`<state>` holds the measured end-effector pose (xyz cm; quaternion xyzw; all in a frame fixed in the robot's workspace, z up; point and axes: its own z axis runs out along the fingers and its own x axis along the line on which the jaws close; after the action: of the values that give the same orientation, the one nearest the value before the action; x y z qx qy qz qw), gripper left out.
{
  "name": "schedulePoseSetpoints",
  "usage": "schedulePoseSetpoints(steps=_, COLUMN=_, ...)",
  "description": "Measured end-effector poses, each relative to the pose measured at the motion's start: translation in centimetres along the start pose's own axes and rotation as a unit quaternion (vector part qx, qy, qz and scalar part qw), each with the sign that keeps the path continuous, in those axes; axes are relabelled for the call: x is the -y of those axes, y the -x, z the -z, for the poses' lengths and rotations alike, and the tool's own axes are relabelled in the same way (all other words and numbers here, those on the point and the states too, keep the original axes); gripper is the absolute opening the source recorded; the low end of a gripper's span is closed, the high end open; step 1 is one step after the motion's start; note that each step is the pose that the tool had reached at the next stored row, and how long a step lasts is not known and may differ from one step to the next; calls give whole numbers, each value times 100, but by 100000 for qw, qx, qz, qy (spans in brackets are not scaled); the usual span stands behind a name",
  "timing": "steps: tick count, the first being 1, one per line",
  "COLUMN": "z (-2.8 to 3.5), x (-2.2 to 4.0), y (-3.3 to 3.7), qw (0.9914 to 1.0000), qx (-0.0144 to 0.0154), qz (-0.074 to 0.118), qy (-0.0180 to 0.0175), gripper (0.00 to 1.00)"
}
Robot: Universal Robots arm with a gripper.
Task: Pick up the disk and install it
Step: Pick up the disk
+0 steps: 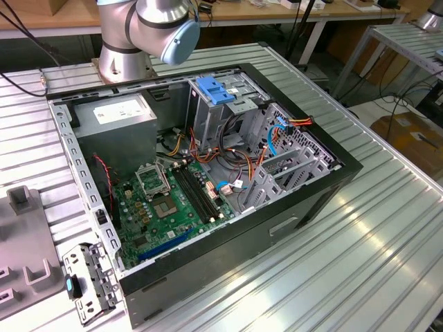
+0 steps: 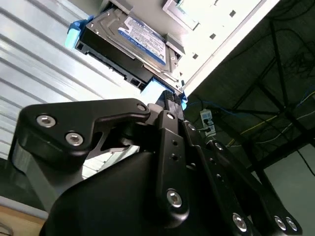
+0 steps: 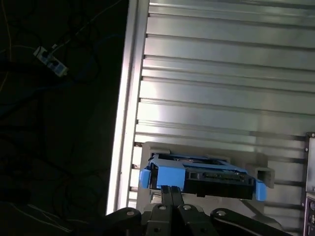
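Note:
The disk (image 3: pixel 216 174) is a flat dark drive with blue plastic side rails. It lies in a light grey holder (image 3: pixel 261 172) on the ribbed metal table. Its white label with a blue band shows in the second wrist view, where the disk (image 2: pixel 133 37) sits beyond the fingertips. My gripper (image 3: pixel 171 189) is lined up with the blue rail on the disk's near end, its two fingers pressed together with nothing seen between them. Whether the tips of the gripper (image 2: pixel 171 96) touch the rail, I cannot tell.
The holder sits close to the table edge (image 3: pixel 125 98), with dark floor and cables beyond. In the exterior view an open computer case (image 1: pixel 208 173) lies on the table, with a metal cage with a blue handle (image 1: pixel 214 90), a grey box (image 1: pixel 114 114) and the arm's base (image 1: pixel 138 34) behind.

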<state>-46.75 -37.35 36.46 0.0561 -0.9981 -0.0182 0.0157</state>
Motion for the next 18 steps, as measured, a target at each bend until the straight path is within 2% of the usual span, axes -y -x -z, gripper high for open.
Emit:
schedulePoseSetpoints(steps=2, z=-9, x=1, y=2, qw=99991, qx=303, qz=1319, qy=-74, gripper=11)
schedulePoseSetpoints(steps=3, z=-15, x=1, y=1, qw=99976, qx=669, qz=2095, qy=-143, gripper=11)
schedulePoseSetpoints(steps=6, z=-23, x=0, y=3, qw=99938, qx=1339, qz=3249, qy=-278, gripper=11)
schedulePoseSetpoints(steps=9, z=-30, x=0, y=3, qw=99814, qx=1298, qz=5948, qy=-326, gripper=11)
schedulePoseSetpoints(steps=11, z=-34, x=0, y=2, qw=99671, qx=1226, qz=8003, qy=-353, gripper=11)
schedulePoseSetpoints(steps=14, z=-38, x=0, y=2, qw=99365, qx=1107, qz=11194, qy=-397, gripper=11)
schedulePoseSetpoints(steps=16, z=-40, x=1, y=3, qw=99233, qx=1071, qz=12309, qy=-411, gripper=11)
schedulePoseSetpoints(steps=18, z=-40, x=1, y=4, qw=99165, qx=1046, qz=12844, qy=-419, gripper=11)
